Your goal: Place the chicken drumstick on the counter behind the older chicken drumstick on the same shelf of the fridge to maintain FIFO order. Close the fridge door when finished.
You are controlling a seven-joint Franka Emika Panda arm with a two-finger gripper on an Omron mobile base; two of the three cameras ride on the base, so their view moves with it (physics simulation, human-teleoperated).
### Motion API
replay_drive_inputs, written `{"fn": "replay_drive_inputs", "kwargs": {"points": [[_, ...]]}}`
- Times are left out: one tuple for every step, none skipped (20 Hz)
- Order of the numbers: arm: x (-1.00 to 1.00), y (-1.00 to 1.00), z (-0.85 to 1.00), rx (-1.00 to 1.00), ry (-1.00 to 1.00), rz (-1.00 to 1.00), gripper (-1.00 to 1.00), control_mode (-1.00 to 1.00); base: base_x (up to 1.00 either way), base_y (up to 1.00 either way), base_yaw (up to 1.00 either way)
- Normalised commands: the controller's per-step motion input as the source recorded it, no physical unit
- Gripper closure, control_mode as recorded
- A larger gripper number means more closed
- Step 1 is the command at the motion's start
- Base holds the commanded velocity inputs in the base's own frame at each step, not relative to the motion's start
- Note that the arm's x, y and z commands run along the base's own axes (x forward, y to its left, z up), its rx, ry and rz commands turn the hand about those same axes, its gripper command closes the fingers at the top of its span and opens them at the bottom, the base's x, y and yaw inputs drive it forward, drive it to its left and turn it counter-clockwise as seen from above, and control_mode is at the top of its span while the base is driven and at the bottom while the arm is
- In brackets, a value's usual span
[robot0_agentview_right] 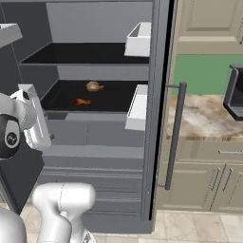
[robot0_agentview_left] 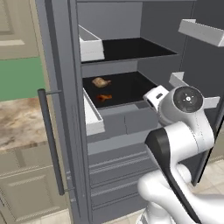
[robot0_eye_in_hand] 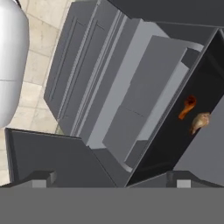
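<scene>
Drumstick [robot0_agentview_left: 101, 82] lies behind the older drumstick [robot0_agentview_left: 104, 97] on the shelf [robot0_agentview_left: 131, 87]. Gripper [robot0_eye_in_hand: 111, 181] spread, empty; push the door [robot0_agentview_left: 59, 109] squarely, avoiding its bins.

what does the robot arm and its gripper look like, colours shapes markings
The arm is made of glossy white rounded segments with dark grey joint bands. A round dark cap with a small white mark sits on one joint. The gripper shows two small dark grey finger tips with paler blocks. No cables are visible.
</scene>
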Motion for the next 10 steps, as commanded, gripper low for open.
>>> {"fn": "replay_drive_inputs", "kwargs": {"points": [[0.00, 0.00, 0.00, 0.00, 0.00, 0.00, -1.00, 1.00, 0.00, -0.16, 0.00], [0.00, 0.00, 0.00, 0.00, 0.00, 0.00, -1.00, 1.00, 0.00, -0.17, 0.00], [0.00, 0.00, 0.00, 0.00, 0.00, 0.00, -1.00, 1.00, 0.00, -0.14, 0.02], [0.00, 0.00, 0.00, 0.00, 0.00, 0.00, -1.00, 1.00, 0.00, -0.08, 0.03], [0.00, 0.00, 0.00, 0.00, 0.00, 0.00, -1.00, 1.00, 0.00, -0.02, 0.05], [0.00, 0.00, 0.00, 0.00, 0.00, 0.00, -1.00, 1.00, 0.01, -0.02, 0.11], [0.00, 0.00, 0.00, 0.00, 0.00, 0.00, -1.00, 1.00, 0.05, -0.06, 0.12], [0.00, 0.00, 0.00, 0.00, 0.00, 0.00, -1.00, 1.00, 0.07, -0.09, 0.13], [0.00, 0.00, 0.00, 0.00, 0.00, 0.00, -1.00, 1.00, 0.09, -0.04, 0.13], [0.00, 0.00, 0.00, 0.00, 0.00, 0.00, -1.00, 1.00, 0.14, 0.00, 0.12]]}}
